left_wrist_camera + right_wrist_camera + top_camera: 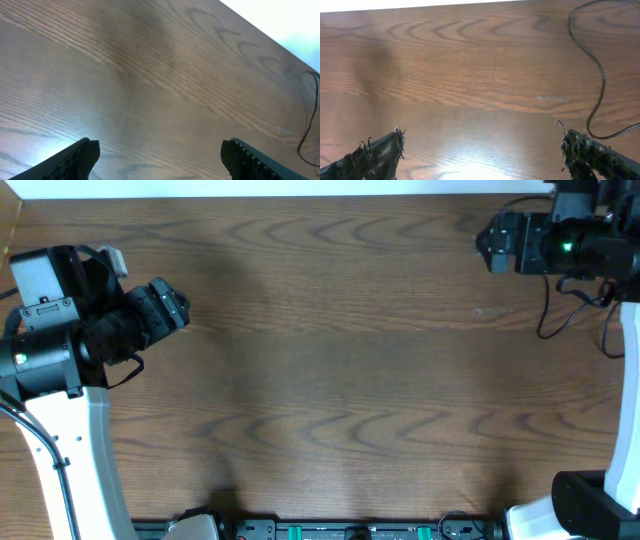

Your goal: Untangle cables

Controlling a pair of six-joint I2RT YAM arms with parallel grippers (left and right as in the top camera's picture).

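Note:
A thin black cable shows in every view. My left gripper (172,306) hangs over the table's left side, pointing right. In the left wrist view its fingers (160,155) stand wide apart with only bare wood between them. My right gripper (490,242) hangs at the far right corner, pointing left. In the right wrist view its fingers (480,150) are also wide apart and hold nothing.
The brown wood table (340,360) spans the view. A thin black wire (556,312) lies on the table beneath the right arm at the far right; it also shows in the right wrist view (598,70) and the left wrist view (309,125). The arm bases stand at the front corners.

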